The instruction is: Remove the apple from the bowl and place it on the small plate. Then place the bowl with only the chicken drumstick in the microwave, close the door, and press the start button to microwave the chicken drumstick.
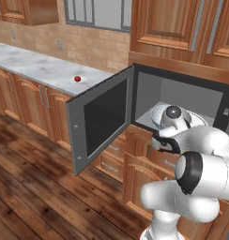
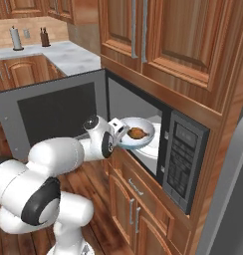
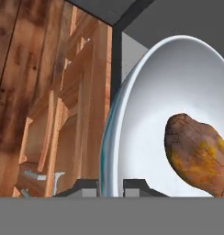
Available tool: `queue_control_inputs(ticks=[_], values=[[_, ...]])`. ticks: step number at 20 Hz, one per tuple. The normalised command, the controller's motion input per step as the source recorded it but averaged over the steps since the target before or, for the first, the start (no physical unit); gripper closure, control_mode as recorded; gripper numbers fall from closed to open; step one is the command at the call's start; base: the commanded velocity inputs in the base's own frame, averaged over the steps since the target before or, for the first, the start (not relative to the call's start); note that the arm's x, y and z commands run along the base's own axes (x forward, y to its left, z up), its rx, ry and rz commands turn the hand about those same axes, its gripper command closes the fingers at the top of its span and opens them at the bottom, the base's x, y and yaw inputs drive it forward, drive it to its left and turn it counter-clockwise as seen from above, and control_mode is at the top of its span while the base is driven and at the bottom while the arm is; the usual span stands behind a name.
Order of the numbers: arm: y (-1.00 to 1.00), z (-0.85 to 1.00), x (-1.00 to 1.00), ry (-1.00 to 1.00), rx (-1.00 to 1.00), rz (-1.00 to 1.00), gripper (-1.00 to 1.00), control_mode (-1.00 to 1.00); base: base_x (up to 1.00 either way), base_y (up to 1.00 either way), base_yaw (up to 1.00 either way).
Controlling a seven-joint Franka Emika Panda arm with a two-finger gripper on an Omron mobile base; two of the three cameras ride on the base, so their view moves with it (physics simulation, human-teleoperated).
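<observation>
A kitchen with wooden cabinets. At far left, the apple (image 1: 77, 78) sits on the small plate (image 1: 81, 80) on the marble counter (image 1: 36, 65). To its right, the microwave (image 2: 185, 159) stands built into the cabinets, its door (image 1: 103, 123) swung wide open toward the left. At the mouth of the microwave's opening, the white robot arm holds the pale bowl (image 2: 137, 133) level, the pincer (image 2: 118, 130) closed tight on the bowl's near rim. The chicken drumstick (image 2: 137, 132) lies inside the bowl. Further right is the microwave's dark control strip (image 2: 181, 149)
</observation>
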Motion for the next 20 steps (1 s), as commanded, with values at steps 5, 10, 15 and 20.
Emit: queue_control_inputs(ticks=[5,10,15,20], values=[[-0.41,-0.01,0.83,0.00,0.00,-0.15,1.00,-1.00,0.00,0.00,0.00],[-0.47,-0.02,0.52,-0.03,0.00,-0.04,1.00,-1.00,0.00,0.00,0.00],[-0.59,-0.12,0.13,-0.04,0.00,0.00,1.00,-1.00,0.00,0.00,0.00],[-0.54,0.00,0.16,-0.01,0.01,0.00,1.00,-1.00,0.00,0.00,0.00]])
